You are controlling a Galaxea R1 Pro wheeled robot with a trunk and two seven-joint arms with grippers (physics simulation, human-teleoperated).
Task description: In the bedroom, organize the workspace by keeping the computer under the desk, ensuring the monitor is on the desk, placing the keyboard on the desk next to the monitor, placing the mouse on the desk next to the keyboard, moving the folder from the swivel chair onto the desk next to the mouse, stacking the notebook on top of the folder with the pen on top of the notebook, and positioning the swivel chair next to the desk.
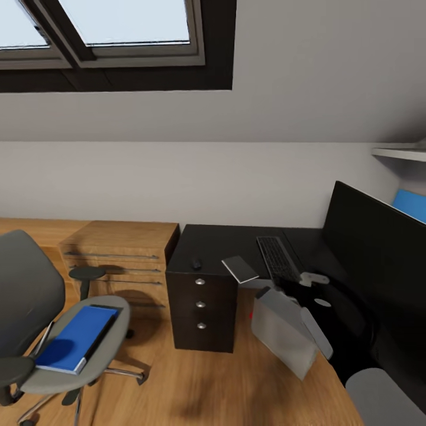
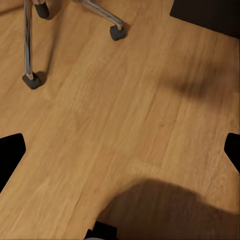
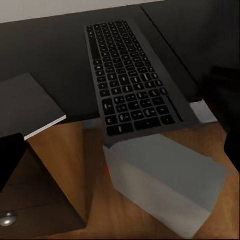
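Note:
The blue folder [image 1: 77,337] lies on the seat of the swivel chair [image 1: 35,296] at the left. On the black desk [image 1: 207,245] sit the mouse [image 1: 196,264], the grey notebook [image 1: 239,268] overhanging the front edge, the keyboard [image 1: 277,258] and the monitor [image 1: 378,248]. The light grey computer [image 1: 283,331] stands tilted on the floor by the desk. My right gripper [image 3: 120,155] hovers open above the computer [image 3: 165,185], near the keyboard [image 3: 132,80] and notebook [image 3: 30,102]. My left gripper [image 2: 120,155] is open over bare floor. The pen is out of view.
A dark three-drawer unit [image 1: 201,307] carries the desk's left end, with a light-wood dresser [image 1: 118,254] beside it. Chrome chair legs with casters [image 2: 117,32] stand on the wood floor near my left gripper. A white shelf [image 1: 402,154] juts out at the upper right.

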